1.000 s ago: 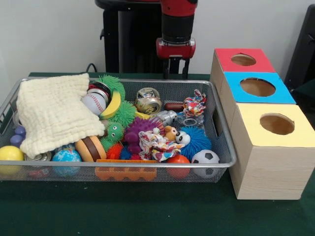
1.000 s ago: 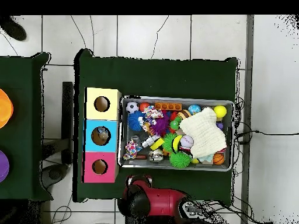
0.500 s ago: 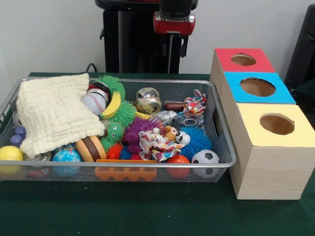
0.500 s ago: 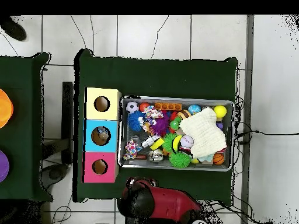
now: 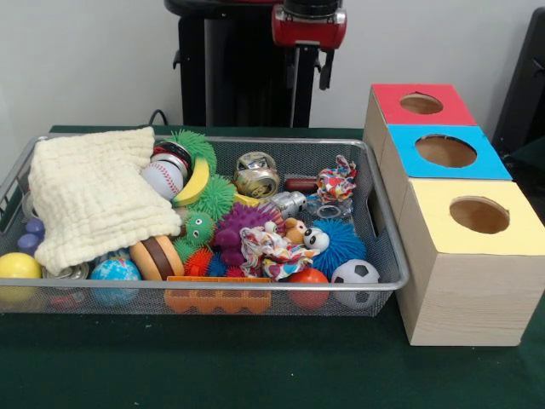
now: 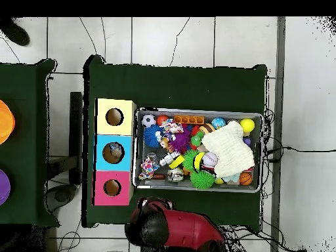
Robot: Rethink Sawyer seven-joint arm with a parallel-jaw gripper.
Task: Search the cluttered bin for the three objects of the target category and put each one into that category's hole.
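Red and black robot arm [image 6: 177,230] drawn back, shown in the overhead view as a bulky red body with a black joint at its left end. Its black two-fingered gripper [image 5: 308,66] hangs from a red wrist collar, fingers pointing down and apart.

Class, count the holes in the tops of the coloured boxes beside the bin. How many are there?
3, one per box: the red box farthest back, the blue box in the middle, the yellow box nearest the camera.
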